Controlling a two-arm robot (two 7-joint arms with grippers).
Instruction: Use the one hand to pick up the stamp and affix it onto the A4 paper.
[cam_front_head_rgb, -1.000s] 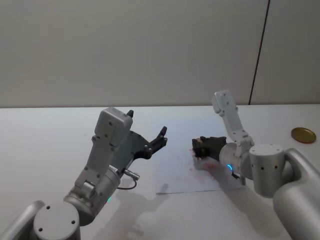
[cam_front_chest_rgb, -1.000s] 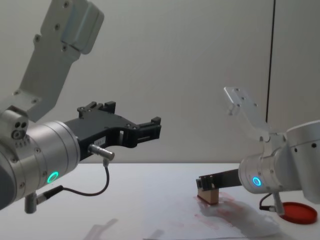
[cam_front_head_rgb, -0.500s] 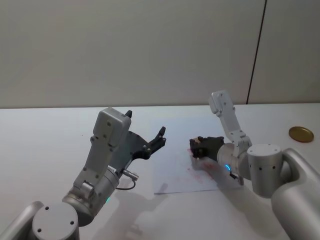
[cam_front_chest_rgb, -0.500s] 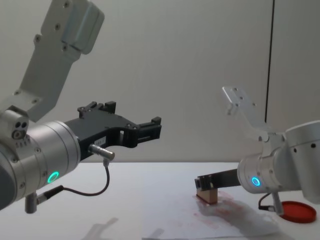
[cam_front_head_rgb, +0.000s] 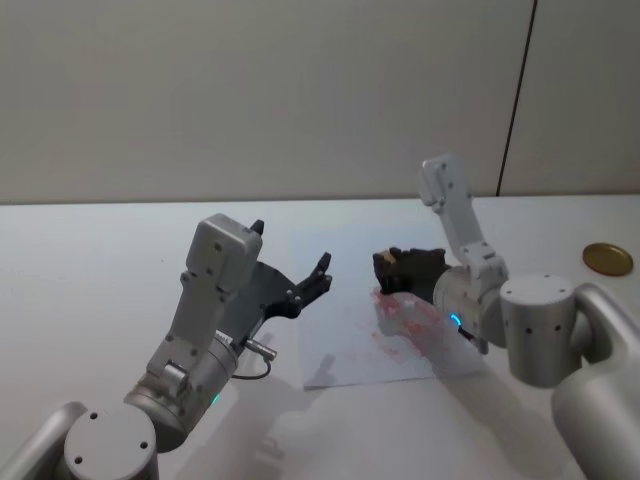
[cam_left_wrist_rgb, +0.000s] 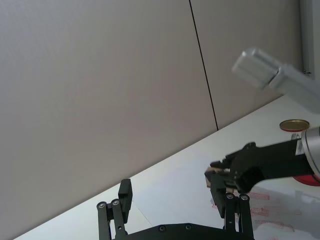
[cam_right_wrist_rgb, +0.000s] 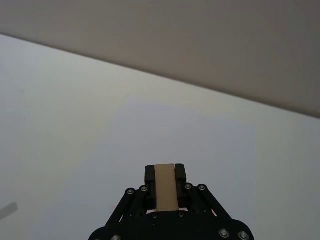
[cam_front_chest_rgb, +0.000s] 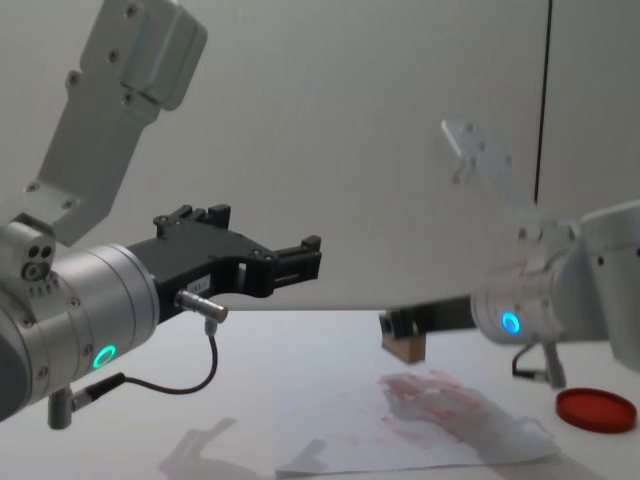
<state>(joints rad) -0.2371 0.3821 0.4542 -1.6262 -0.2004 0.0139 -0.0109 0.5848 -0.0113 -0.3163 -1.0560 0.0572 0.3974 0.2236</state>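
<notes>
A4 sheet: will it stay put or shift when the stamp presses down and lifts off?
Likely floppy: the A4 paper has a near corner curled up. Probably light, so it may lift with the stamp, held above it by the right gripper.

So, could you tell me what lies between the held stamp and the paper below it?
Nothing: in the chest view the stamp, in the right gripper, hangs above the A4 paper with bare air between.

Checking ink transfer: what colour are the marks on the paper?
Red marks on the white paper, clearest in chest view.

Right gripper grips the stamp, apparently clear above the A4 paper; left gripper raised, idle.
</notes>
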